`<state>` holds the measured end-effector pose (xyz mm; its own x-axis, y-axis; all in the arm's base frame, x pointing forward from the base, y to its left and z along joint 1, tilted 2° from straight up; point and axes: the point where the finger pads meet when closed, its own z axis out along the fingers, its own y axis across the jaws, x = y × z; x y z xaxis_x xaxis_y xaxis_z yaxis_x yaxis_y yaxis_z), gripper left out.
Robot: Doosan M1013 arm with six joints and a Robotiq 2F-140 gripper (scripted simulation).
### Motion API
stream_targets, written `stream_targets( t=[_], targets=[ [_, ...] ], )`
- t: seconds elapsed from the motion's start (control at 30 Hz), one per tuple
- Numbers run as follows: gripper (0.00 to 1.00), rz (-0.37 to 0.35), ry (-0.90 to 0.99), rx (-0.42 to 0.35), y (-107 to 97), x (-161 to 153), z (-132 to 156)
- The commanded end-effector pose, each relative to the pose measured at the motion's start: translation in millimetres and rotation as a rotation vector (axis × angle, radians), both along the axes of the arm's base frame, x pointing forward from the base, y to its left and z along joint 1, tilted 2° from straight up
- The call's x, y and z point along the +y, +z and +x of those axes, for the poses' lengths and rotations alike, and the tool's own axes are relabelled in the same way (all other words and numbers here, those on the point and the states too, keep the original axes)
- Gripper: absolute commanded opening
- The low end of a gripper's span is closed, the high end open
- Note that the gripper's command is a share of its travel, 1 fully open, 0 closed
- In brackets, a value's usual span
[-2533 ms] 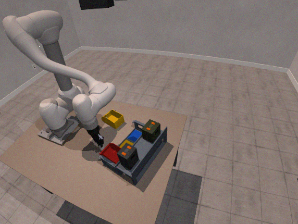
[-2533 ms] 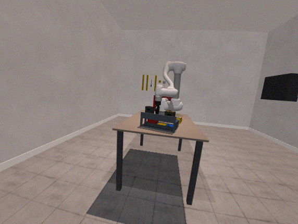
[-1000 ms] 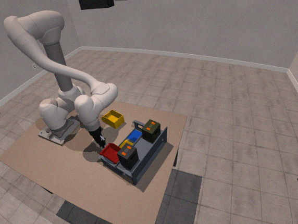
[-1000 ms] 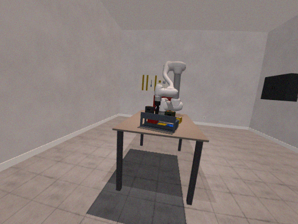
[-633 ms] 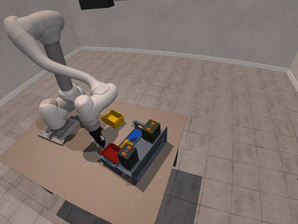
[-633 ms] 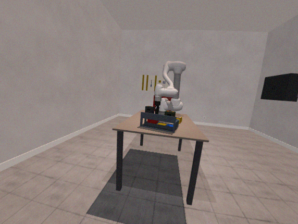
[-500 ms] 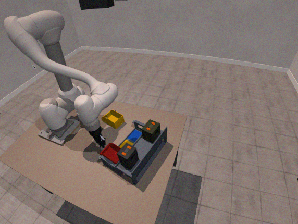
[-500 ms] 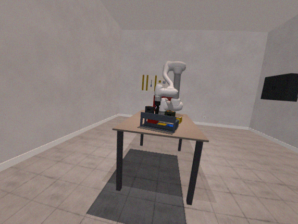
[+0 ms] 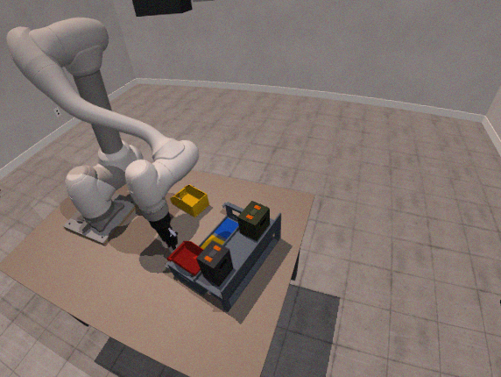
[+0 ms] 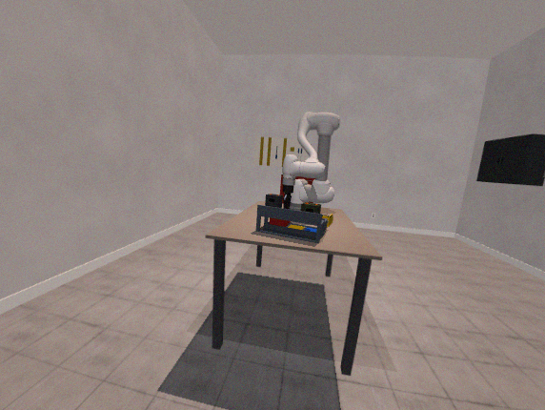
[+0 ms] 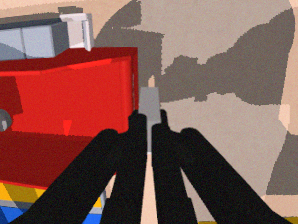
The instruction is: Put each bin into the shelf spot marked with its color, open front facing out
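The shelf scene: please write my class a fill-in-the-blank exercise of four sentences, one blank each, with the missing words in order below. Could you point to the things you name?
1. The bin standing on the table away from the shelf (image 9: 251, 280) (image 10: 291, 213) is ____.
2. The bin at the shelf, close to the gripper (image 9: 172, 243) (image 11: 149, 120), is ____.
3. The mark at the opposite end of the shelf from that bin is ____.
4. The number of dark boxes on top of the shelf is ____.

Missing words: yellow; red; blue; two.

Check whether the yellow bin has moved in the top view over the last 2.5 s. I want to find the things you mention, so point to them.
No. The yellow bin (image 9: 199, 206) (image 10: 329, 219) (image 11: 289, 219) sits the same way relative to the arm's base plate (image 9: 102, 239) in the top view, with no visible shift in any direction.
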<state>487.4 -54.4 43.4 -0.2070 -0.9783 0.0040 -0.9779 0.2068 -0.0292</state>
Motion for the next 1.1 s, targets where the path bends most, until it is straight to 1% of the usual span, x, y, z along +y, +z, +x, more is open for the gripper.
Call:
stream_targets(
  t=[0.0, 1.07],
  targets=[
    [0.1, 0.0, 0.0, 0.0, 0.1, 0.0, 0.2],
    [0.1, 0.0, 0.0, 0.0, 0.3, -1.9, 9.4]
  ],
)
